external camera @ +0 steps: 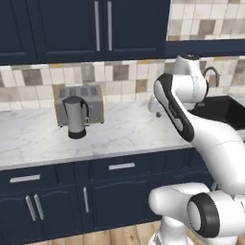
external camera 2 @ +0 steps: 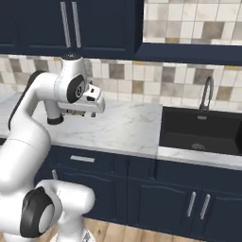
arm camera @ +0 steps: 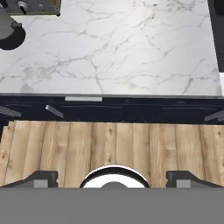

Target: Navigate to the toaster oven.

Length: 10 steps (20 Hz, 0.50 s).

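Kitchen counter, mid-run: my gripper (arm camera: 114,178) hangs over the floor in front of the cabinets, its 2 fingertips (arm camera: 41,178) spread wide apart with nothing between them. The hand view looks straight down on wooden floorboards (arm camera: 109,144), the dark blue cabinet fronts (arm camera: 131,111) and the white marble counter (arm camera: 131,48) beyond them.

The left base view takes in a silver 4-slot toaster (external camera: 93,103) with yellow sides, set back against the tiled wall, and a grey kettle (external camera: 76,117) standing just in front of it, touching or nearly so. In the hand view these 2 sit cropped in the top left corner. In the left base view my gripper (external camera: 158,112) is largely hidden behind my own arm.

The right base view looks the other way along the counter. There my gripper (external camera 2: 75,113) points down above the floor, and a black sink (external camera 2: 170,125) is sunk into the counter to my right, with a curved faucet (external camera 2: 206,92) behind it. A small round drain (external camera 2: 198,146) shows on the basin floor. The left base view catches just a corner of that sink. What the kettle holds is hidden.

Where the toaster oven stands, I cannot tell from these 3 views.
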### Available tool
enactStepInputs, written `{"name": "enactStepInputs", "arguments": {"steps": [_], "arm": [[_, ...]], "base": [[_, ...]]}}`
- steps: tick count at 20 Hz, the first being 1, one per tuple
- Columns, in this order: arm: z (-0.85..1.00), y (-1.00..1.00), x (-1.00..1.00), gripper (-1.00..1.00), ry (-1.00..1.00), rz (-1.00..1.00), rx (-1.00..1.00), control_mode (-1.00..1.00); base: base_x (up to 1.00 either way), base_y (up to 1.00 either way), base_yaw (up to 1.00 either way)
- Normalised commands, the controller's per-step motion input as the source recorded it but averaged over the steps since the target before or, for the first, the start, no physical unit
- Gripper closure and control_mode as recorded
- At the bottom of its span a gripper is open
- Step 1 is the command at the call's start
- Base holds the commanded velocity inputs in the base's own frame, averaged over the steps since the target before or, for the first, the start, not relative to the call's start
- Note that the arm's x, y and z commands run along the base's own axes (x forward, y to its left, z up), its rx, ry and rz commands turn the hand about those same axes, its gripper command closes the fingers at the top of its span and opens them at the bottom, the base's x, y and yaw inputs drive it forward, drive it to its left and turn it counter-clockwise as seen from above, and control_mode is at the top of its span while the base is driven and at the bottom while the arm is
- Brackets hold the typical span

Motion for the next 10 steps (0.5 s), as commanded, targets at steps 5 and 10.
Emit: {"name": "enactStepInputs", "arguments": {"steps": [5,10], "arm": [[0.00,0.00,0.00,-1.00,0.00,0.00,0.00,1.00],[0.00,0.00,0.00,-1.00,0.00,0.00,0.00,1.00]], "base": [[-0.28,-0.01,0.26],[-0.36,0.00,0.52]]}}
